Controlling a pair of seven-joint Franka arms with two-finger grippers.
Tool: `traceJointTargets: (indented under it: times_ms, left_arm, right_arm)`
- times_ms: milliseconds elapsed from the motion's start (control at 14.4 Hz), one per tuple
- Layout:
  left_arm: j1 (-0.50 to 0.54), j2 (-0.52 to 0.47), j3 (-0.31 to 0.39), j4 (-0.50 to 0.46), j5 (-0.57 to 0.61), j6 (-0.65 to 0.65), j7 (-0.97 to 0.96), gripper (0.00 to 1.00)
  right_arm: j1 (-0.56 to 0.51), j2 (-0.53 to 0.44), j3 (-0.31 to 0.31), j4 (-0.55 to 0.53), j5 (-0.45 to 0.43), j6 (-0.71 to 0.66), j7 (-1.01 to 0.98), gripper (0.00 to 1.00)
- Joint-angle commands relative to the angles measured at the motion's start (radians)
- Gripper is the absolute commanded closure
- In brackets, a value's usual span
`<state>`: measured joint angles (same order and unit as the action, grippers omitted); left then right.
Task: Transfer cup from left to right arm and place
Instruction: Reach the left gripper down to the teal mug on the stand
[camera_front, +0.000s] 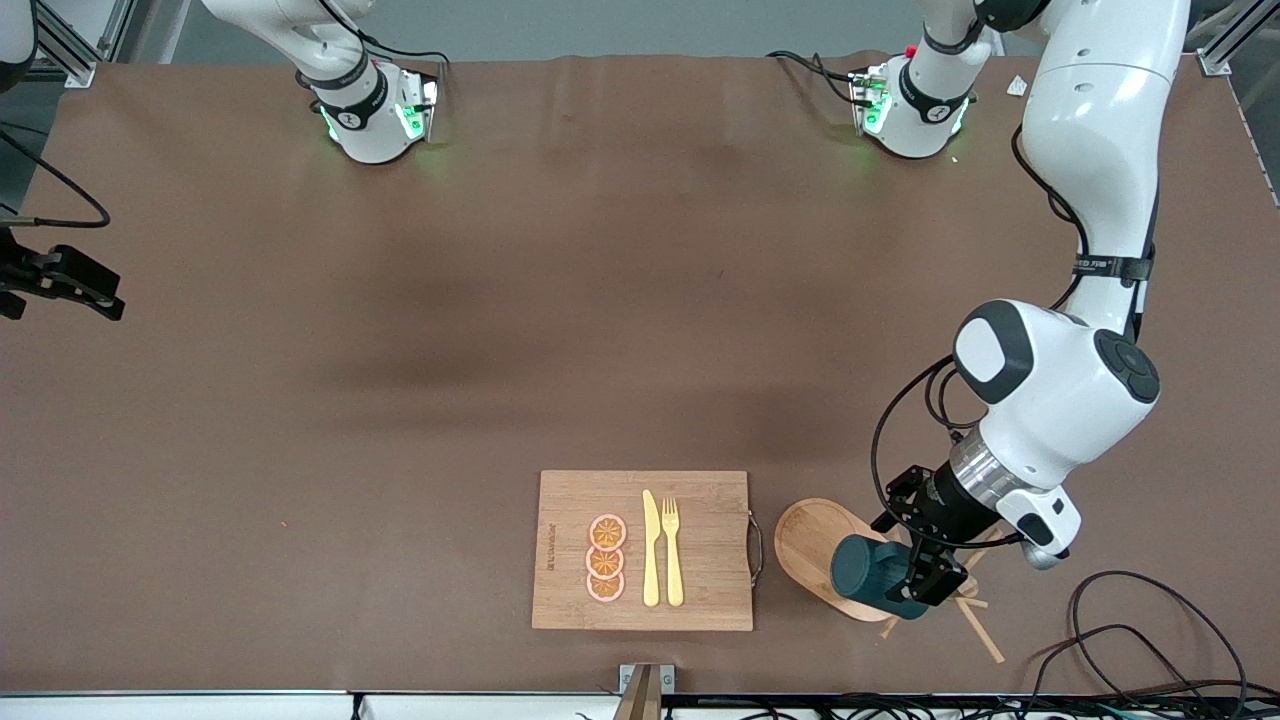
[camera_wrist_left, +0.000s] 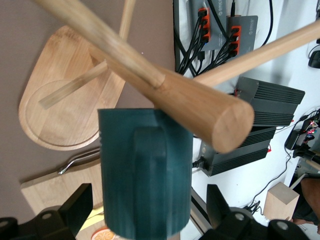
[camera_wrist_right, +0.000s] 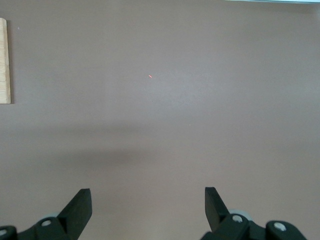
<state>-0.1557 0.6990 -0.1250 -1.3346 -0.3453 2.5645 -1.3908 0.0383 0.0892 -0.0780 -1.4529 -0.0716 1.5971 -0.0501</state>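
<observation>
Low in the front view, toward the left arm's end of the table (camera_front: 400, 330), the cup (camera_front: 868, 572) hangs tipped on its side on the wooden peg stand (camera_front: 815, 540), above the stand's oval base. The left claw (camera_front: 915, 575) straddles it, released: in the left wrist view both fingers (camera_wrist_left: 75, 207) stand clear of the ribbed sides, with the handle facing the camera. To grasp well, the claw should probably close squarely on the body, then draw the cup along its peg rather than straight up, so the thick post (camera_wrist_left: 200, 100) is not dragged over.

Beside the stand lies a cutting board (camera_front: 700, 500) with a knife (camera_front: 651, 550), a fork (camera_front: 672, 550) and orange slices (camera_front: 606, 558).

Higher in the frame, at the right arm's end, the right claw (camera_front: 65, 285) waits over bare table. Only the right wrist view shows it spread open (camera_wrist_right: 147, 200). Only the left wrist view shows the gaps between fingers and cup.
</observation>
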Motion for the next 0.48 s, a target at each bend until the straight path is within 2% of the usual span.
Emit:
traceJointTargets:
  times_ms: [0, 346, 416]
  left_arm:
    - [-0.01, 0.034, 0.004, 0.032, -0.011, 0.037, 0.036, 0.0]
    - [-0.01, 0.043, 0.004, 0.031, -0.012, 0.046, 0.039, 0.01]
    - [-0.01, 0.045, 0.004, 0.029, -0.014, 0.051, 0.041, 0.05]
  right_arm:
    - [-0.005, 0.0, 0.0, 0.003, -0.002, -0.006, -0.014, 0.0]
    - [0.002, -0.002, 0.0, 0.002, -0.002, -0.008, -0.013, 0.0]
    - [0.002, 0.0, 0.0, 0.002, -0.002, -0.008, -0.013, 0.0]
